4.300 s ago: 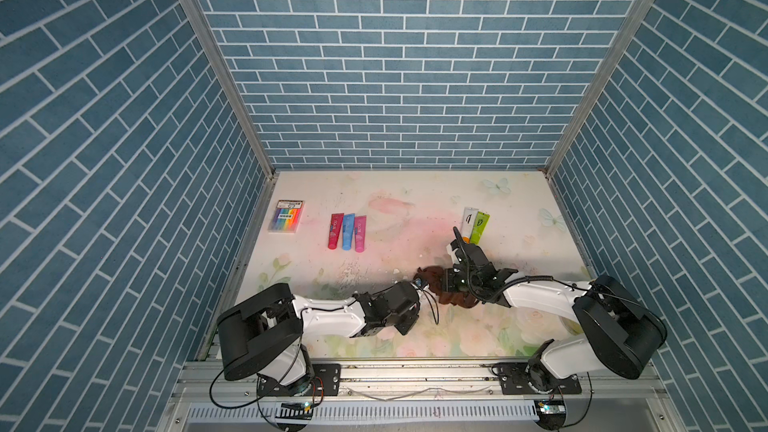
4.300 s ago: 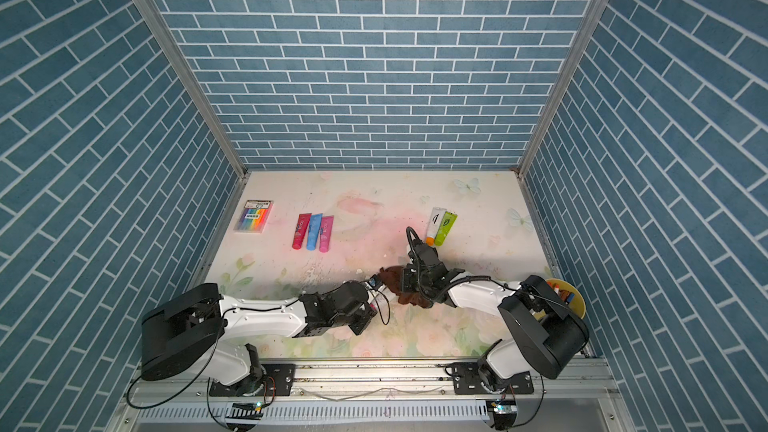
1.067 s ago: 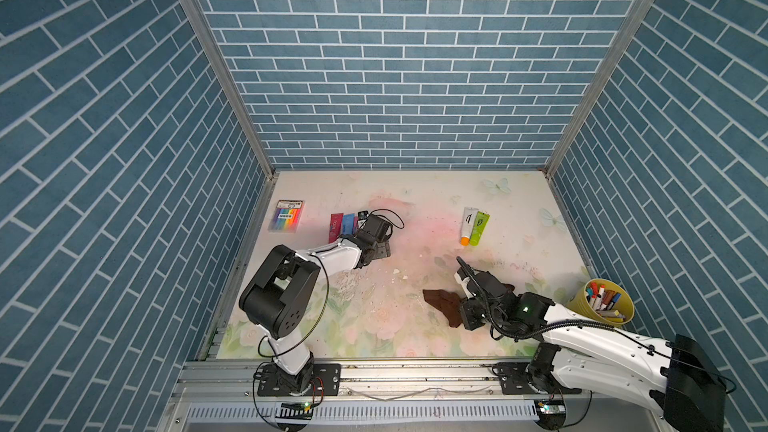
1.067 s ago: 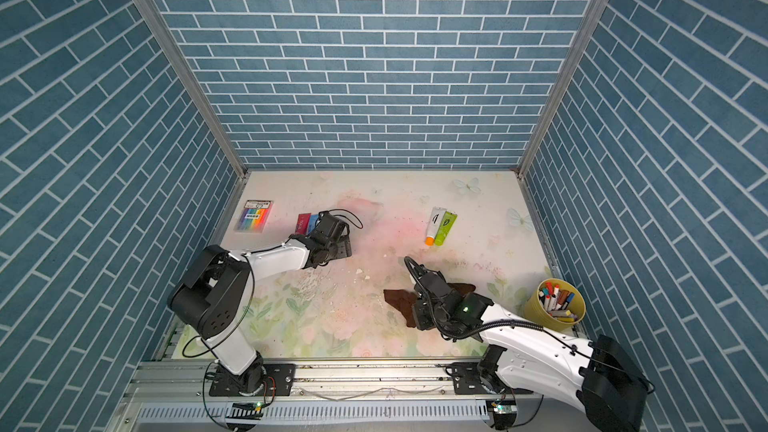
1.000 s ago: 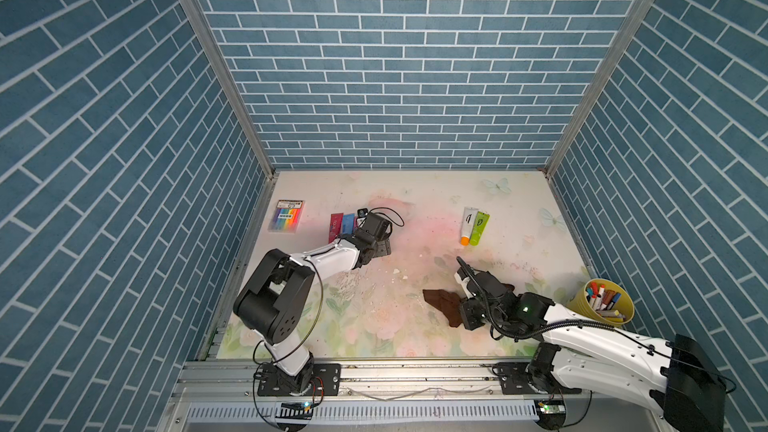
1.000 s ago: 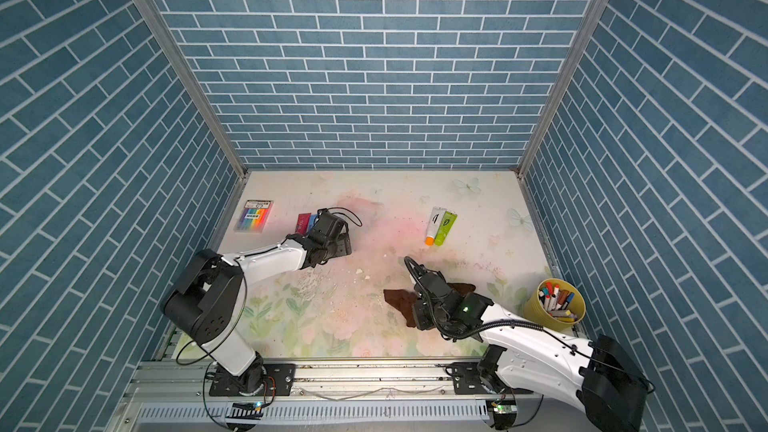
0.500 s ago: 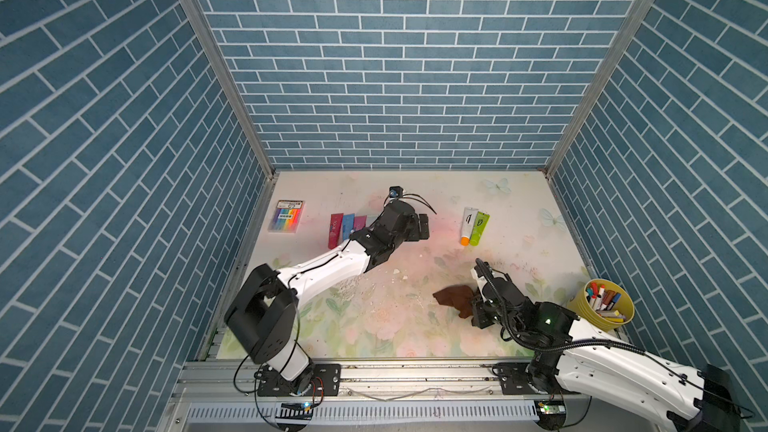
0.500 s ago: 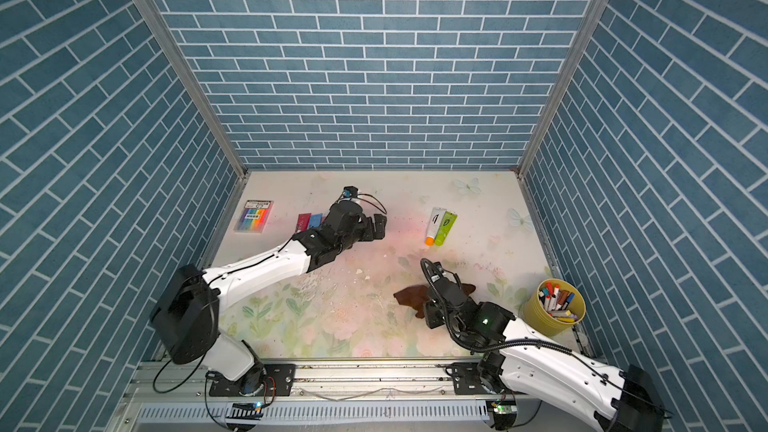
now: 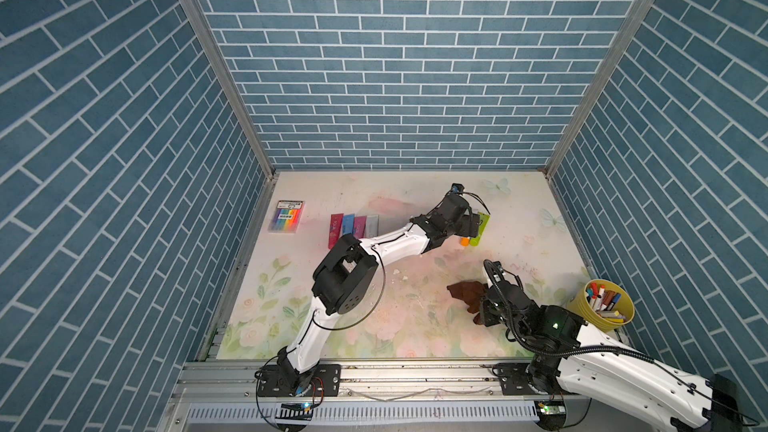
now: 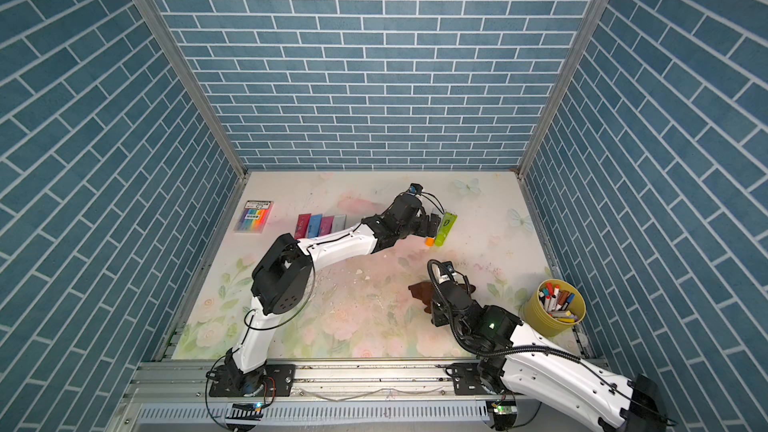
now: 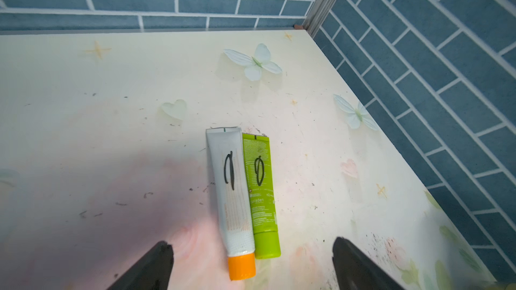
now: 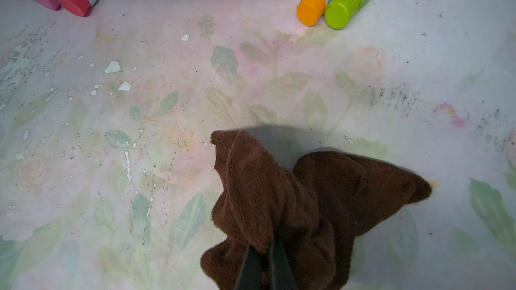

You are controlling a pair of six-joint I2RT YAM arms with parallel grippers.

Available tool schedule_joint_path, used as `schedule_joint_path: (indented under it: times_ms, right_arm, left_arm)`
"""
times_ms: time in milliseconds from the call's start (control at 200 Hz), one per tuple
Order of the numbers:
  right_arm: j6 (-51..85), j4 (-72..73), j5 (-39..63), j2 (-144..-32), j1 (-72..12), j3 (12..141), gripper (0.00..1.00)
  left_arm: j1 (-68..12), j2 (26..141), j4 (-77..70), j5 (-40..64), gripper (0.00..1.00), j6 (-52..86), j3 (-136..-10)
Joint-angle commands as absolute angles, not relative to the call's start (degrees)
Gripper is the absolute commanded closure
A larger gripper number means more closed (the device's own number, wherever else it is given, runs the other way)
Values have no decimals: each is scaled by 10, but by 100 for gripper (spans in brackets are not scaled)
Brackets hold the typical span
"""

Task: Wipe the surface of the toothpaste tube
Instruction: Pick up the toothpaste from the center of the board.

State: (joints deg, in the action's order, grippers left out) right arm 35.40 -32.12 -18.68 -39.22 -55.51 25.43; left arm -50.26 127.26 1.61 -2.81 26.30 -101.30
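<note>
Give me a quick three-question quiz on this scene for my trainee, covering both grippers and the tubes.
1. True or false: the right gripper is shut on the crumpled brown terry cloth.
2. The white plastic toothpaste tube has a cap that is: A) blue, B) orange, C) black.
3. Fill in: the left gripper hovers over the white tube and the green plastic tube beside it with its jaws ____.

Key: 1 true; 2 B; 3 open.
</note>
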Motion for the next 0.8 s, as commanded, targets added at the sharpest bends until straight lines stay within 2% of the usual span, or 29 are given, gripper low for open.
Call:
schedule_joint_path:
  times_ms: [0, 75, 405, 795]
  right_arm:
    - [376, -335, -204, -389, -554, 249, 100]
    - [377, -336, -206, -391, -555, 249, 100]
    - [374, -331, -200, -394, -555, 249, 100]
    - [373, -330, -199, -390, -555, 248, 100]
  left_arm:
    - [-505, 1319, 71, -15, 7, 227, -1073]
    - [-505, 1343, 87, -27, 9, 218, -1091]
    - [-502, 1386, 117, -40, 39, 226, -1106]
    - [-496, 1420, 144, -4, 36, 226, -1129]
